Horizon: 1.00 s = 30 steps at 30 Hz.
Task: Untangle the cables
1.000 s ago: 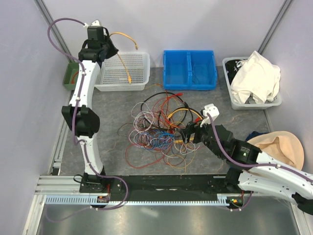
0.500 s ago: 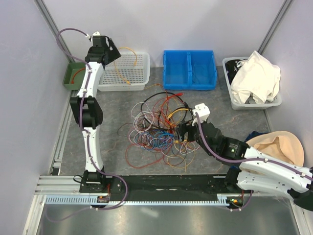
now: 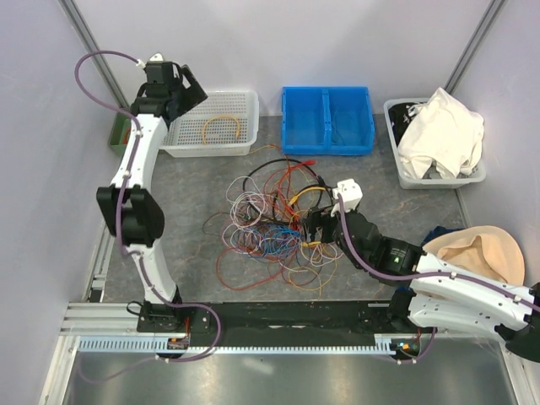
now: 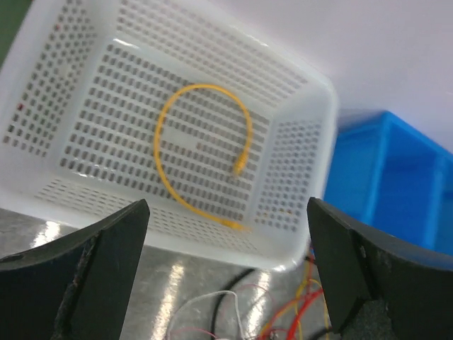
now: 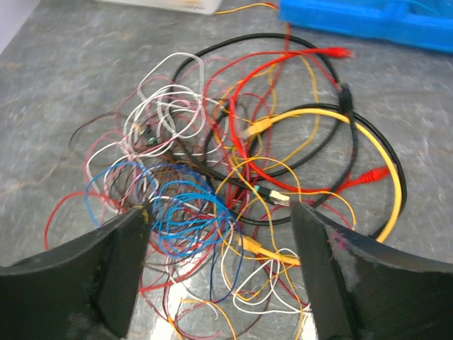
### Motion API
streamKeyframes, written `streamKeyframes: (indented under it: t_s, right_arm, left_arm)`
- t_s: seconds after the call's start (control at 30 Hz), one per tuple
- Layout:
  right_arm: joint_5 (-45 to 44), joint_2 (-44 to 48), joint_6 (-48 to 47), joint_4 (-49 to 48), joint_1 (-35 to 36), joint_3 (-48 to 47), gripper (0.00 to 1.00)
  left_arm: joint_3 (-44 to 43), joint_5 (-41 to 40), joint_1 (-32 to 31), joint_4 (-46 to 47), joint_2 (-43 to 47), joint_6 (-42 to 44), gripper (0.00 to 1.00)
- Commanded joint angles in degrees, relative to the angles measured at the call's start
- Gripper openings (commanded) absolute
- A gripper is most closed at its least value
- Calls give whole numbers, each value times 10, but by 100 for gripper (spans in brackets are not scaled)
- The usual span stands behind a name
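A jumble of cables point(image 3: 274, 221), red, orange, yellow, blue, white and black, lies on the grey table in the middle. In the right wrist view the tangle point(image 5: 233, 177) spreads below and beyond my fingers. My right gripper point(image 3: 310, 226) hangs open over the heap's right side, its jaws point(image 5: 221, 234) wide with nothing between them. One yellow cable point(image 3: 223, 128) lies curled alone in the white perforated basket point(image 3: 246, 101); the left wrist view shows that yellow cable point(image 4: 202, 152) too. My left gripper point(image 3: 179, 94) is open above the basket's left end, empty point(image 4: 228, 234).
A blue two-part bin point(image 3: 327, 120) stands behind the heap. A grey tub with white cloth point(image 3: 437, 139) is at the back right, and a beige hat point(image 3: 478, 255) at the right edge. A small green bin point(image 3: 116, 135) sits left of the white basket.
My left gripper has opened and the yellow cable it held over the basket now lies inside it. The left arm is still over the basket. My right gripper stayed over the heap's edge.
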<state>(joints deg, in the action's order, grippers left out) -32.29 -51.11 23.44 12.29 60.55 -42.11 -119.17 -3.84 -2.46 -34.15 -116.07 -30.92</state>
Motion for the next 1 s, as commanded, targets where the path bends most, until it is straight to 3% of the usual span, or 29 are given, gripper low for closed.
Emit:
streamKeyframes:
  t_s: [0.0,0.07,0.2,0.3,0.4,0.47,0.53,0.67,0.8,0.97]
  right_arm:
    - [-91,6,46,-26,0,37,92]
    - [-96,1,60,-40,-3,47,98]
    - [-84,-26,114,-26,-27,63,98]
    - [-40,-28,179,-17,-68,92,98]
    - [-43,26,252,5,-93,133,98]
    - [-72,115,281,16,-93,163,98]
    - [-82,226,293,26,-92,178,98]
    - [-95,358,268,47,-93,165,98]
    - [-102,357,253,128,-93,92,98]
    - [-83,336,238,159,-93,45,98]
  left_arm:
    - [96,41,-87,19,136,-19,100]
    - [155,16,-160,20,173,-10,100]
    - [277,18,-274,65,226,-10,100]
    - [401,37,-339,161,275,-22,100]
    - [516,59,-388,273,318,-25,100]
    - [563,89,-418,330,320,-5,100]
    - [557,125,-441,328,291,18,100]
    - [488,146,-488,291,226,111,100]
    - [428,124,-539,257,164,194,94]
    - [359,135,-563,212,75,227,70]
